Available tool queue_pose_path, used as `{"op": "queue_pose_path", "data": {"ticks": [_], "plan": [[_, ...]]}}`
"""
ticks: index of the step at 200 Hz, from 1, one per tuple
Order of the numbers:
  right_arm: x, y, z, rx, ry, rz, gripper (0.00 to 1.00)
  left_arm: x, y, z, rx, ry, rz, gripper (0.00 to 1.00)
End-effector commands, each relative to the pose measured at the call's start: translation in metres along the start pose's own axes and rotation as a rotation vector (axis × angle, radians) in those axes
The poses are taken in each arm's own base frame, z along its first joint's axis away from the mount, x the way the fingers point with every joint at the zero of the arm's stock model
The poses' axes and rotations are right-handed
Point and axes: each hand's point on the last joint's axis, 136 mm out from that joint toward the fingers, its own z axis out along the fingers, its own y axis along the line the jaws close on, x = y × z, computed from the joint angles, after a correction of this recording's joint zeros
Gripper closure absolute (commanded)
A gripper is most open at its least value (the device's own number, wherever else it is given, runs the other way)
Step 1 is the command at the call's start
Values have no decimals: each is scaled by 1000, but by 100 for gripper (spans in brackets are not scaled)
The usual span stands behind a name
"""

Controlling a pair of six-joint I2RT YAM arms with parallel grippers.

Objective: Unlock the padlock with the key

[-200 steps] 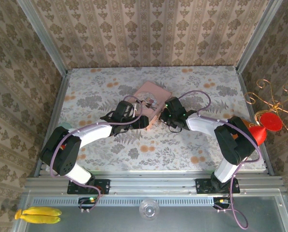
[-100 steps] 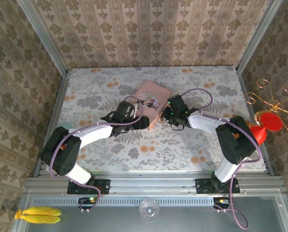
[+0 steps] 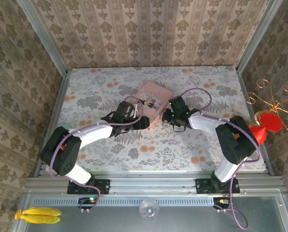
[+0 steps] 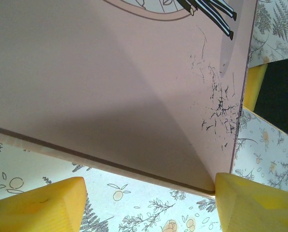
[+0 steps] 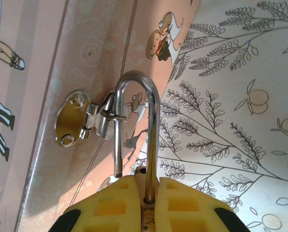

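Since the tiny brass-gold padlock (image 5: 153,135) hangs with its thin silvery shackle sprung, one leg free of the body yet hooked through the silvery metal hasp (image 5: 73,118) on the pink rectangular picture tin (image 4: 110,87), what remains looks like unhooking. With the right claw (image 5: 146,188) clamped on the lock body, draw along the shackle's curve, never sideways. The left claw (image 4: 148,203), fingers apart astride the tin's corner on the floral surface (image 5: 240,121), should steady it.
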Motion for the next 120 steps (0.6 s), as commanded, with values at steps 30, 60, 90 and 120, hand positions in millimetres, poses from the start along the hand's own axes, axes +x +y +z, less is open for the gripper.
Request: {"op": "queue_pose_path", "data": {"ticks": [30, 60, 90, 120], "plan": [[-38, -12, -23, 116, -86, -177, 100, 61, 57, 8, -186, 199, -53, 30], [-40, -13, -20, 60, -69, -36, 100, 62, 57, 8, -181, 194, -63, 30], [-41, -1, -14, -50, -65, 131, 100, 64, 56, 8, -174, 199, -63, 31], [-51, 4, -18, -67, -96, 162, 100, 61, 53, 5, -169, 190, -57, 31]]}}
